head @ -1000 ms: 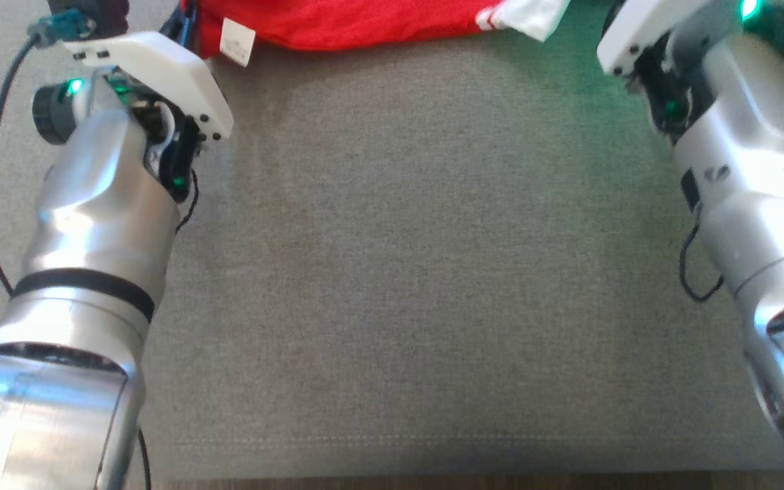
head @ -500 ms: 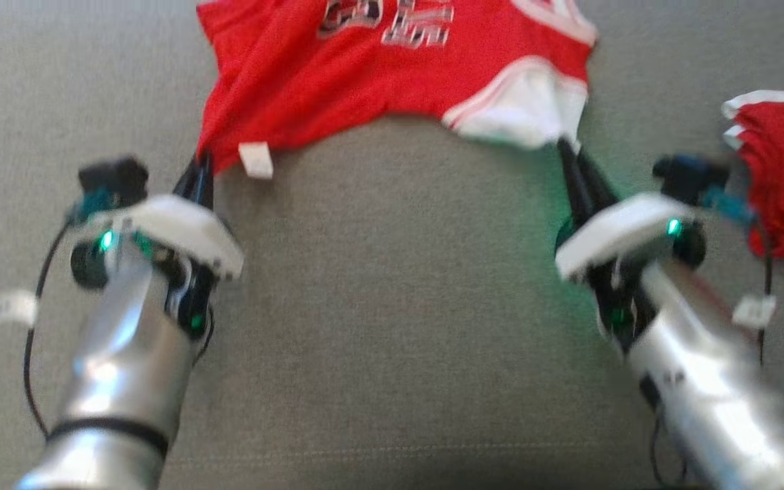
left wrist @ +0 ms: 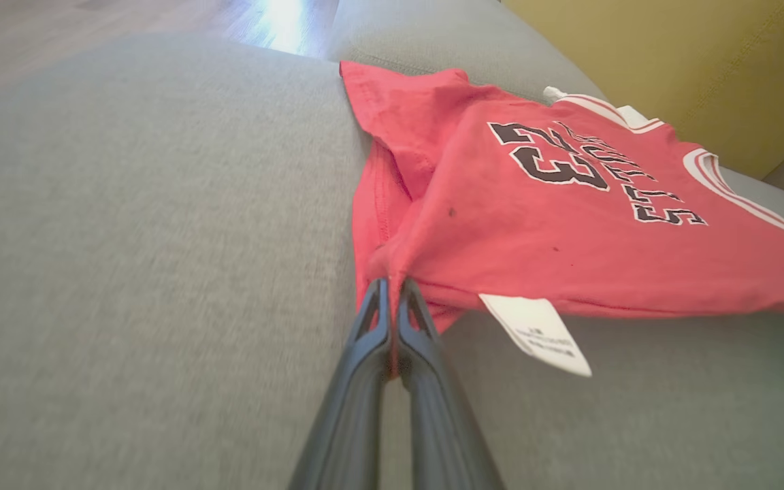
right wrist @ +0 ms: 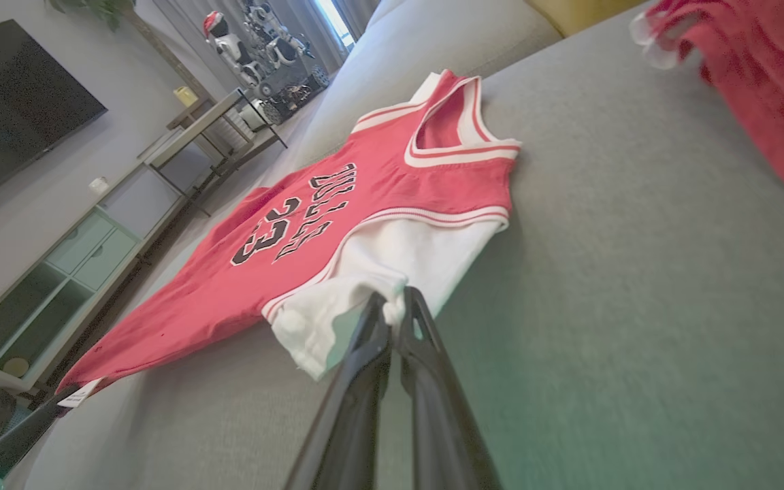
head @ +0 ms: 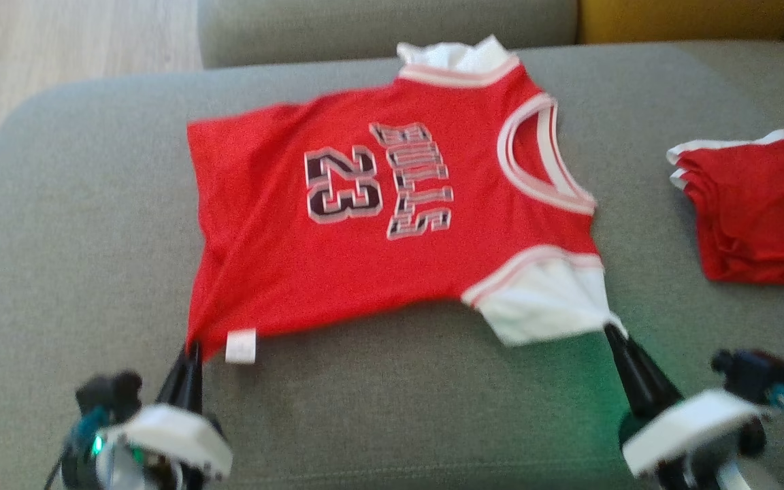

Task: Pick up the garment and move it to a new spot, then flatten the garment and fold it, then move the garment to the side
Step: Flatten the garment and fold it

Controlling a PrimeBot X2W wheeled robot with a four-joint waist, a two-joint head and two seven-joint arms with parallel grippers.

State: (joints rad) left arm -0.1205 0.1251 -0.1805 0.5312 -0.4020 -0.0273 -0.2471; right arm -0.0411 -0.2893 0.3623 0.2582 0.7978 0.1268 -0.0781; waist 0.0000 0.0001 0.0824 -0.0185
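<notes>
Left fingers: we note them pressed together, with the near hem corner of the red jersey pinched between the tips. In the left wrist view the cloth bunches into folds at the grip. A white care label hangs from the hem just beside that corner.

Jersey: it lies print-up on the grey sofa cushion, roughly centred, hem toward the left and neckline toward the right. "23" and "BULLS" read sideways across the chest. The far white sleeve sits at the back edge of the cushion. The near edge between the two grips may be raised slightly off the cushion. The head view is too blurred for us to be sure.

Right fingers: also closed, tips nipping the edge of the near white sleeve, which puckers at the grip.

Further right, well apart from the jersey, a second red item with white trim rests on the same cushion. It looks folded, though we cannot tell what it is.
</notes>
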